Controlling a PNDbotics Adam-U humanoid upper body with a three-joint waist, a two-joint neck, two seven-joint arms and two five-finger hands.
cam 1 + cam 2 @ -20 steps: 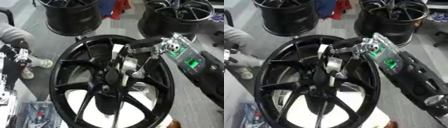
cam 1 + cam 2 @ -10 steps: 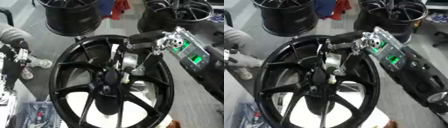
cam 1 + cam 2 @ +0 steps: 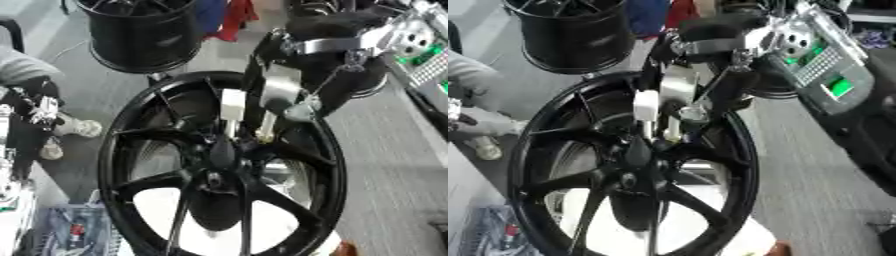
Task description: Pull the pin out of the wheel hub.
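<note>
The robot's right hand [image 3: 278,95], having risen slightly since a second ago, pinches a pale pin [image 3: 265,126] just above the wheel hub [image 3: 216,177], suggesting extraction is nearly complete.

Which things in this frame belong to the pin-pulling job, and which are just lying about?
Part of the job:
wheel
hub
right hand, fingers reaching down over the hub

Just lying about:
two other black rims behind, one far left, one behind the hand
red and blue cloth

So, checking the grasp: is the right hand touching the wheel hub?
Cannot tell: in both eye views the right hand hangs over the wheel hub, fingertips overlapping it.
</note>
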